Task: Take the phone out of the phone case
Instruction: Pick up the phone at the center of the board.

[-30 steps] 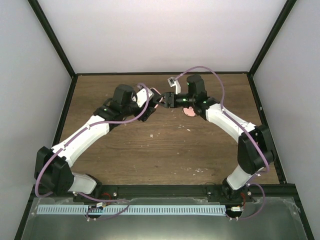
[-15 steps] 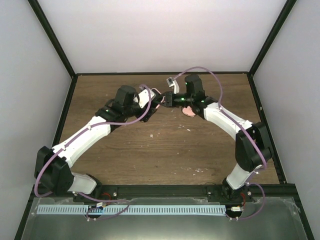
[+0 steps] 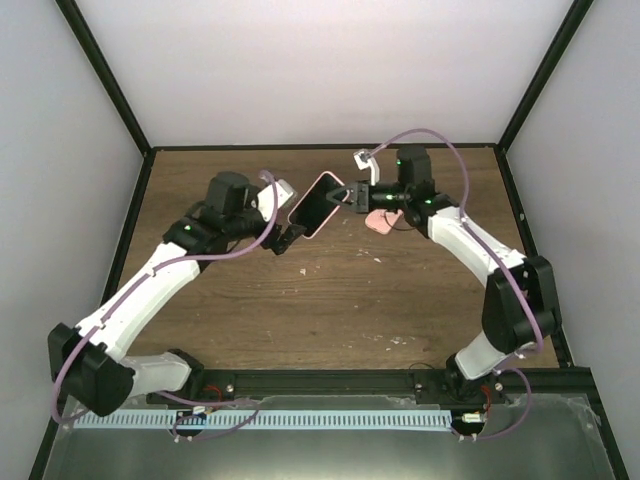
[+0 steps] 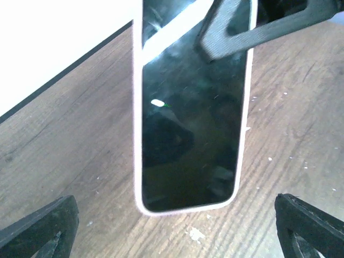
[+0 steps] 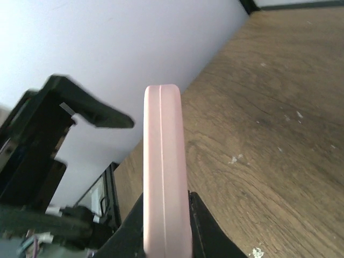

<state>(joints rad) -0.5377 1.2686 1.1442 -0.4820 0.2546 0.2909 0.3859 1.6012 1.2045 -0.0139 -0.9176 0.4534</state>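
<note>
The phone (image 3: 313,206), dark screen up, sits in its pale pink case (image 3: 327,181) and is held above the table. My right gripper (image 3: 346,195) is shut on the case's far end; in the right wrist view the case (image 5: 163,161) stands edge-on between my black fingers (image 5: 207,228), at the right gripper (image 5: 164,228). My left gripper (image 3: 289,233) is open and apart from the phone's near end. In the left wrist view the phone (image 4: 191,118) fills the middle, the case rim (image 4: 137,161) around it, and the left gripper (image 4: 174,234) is spread wide below it, touching nothing.
A small pink object (image 3: 382,221) lies on the wooden table (image 3: 330,300) under the right arm. The white back wall (image 3: 320,70) and black frame posts close in the far side. Pale crumbs dot the wood (image 4: 196,234).
The two grippers were together at the phone; now the left arm has pulled back to the left and opened, and the right arm has shifted right, holding the cased phone alone.
</note>
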